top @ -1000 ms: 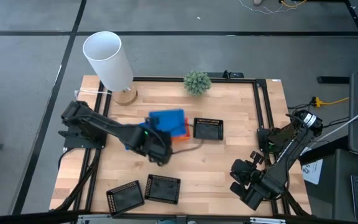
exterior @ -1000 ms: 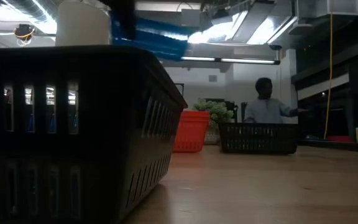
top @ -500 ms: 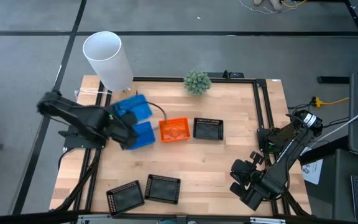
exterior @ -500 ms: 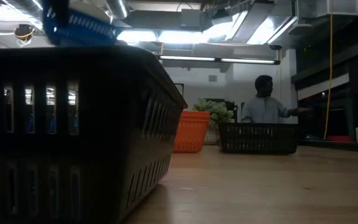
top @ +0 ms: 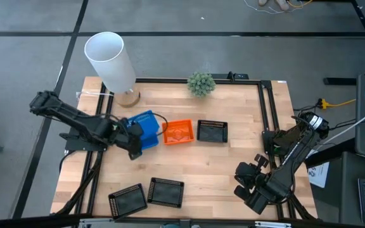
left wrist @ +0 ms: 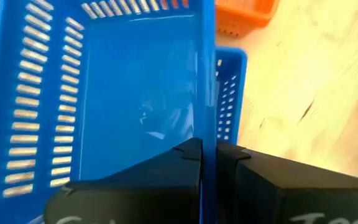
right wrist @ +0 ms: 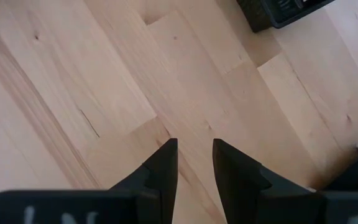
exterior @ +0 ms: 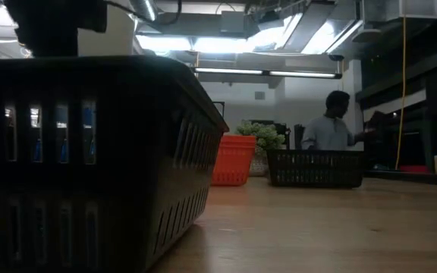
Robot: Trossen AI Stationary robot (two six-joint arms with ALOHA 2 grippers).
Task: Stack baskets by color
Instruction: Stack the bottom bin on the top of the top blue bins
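Observation:
My left gripper [top: 134, 138] is shut on a blue basket [left wrist: 129, 106], which it holds over a second blue basket [left wrist: 231, 87] at the table's left centre. To their right an orange basket [top: 178, 132] and a black basket [top: 212, 131] stand on their bottoms. Two more black baskets [top: 127, 200] [top: 166, 192] stand near the front edge. My right gripper [right wrist: 194, 155] waits open over bare wood at the front right [top: 249, 189]. My left gripper pinches one side wall of the blue basket at its rim [left wrist: 209, 134], one finger inside the basket and one outside. The fingers slant down from the table's left side. The basket is open side up over the second blue basket; I cannot tell whether the two touch.
A tall white cylinder [top: 109, 58] stands at the far left corner and a small green plant [top: 201, 83] at the far edge. A black frame [top: 268, 120] borders the table. Bare wood lies in the middle. A person [exterior: 332, 129] stands in the room behind.
My left gripper has carried the blue basket from above the orange basket toward the table's left, rolled it, and brought it down over the second blue basket. The orange basket is now uncovered. The person in the room has shifted.

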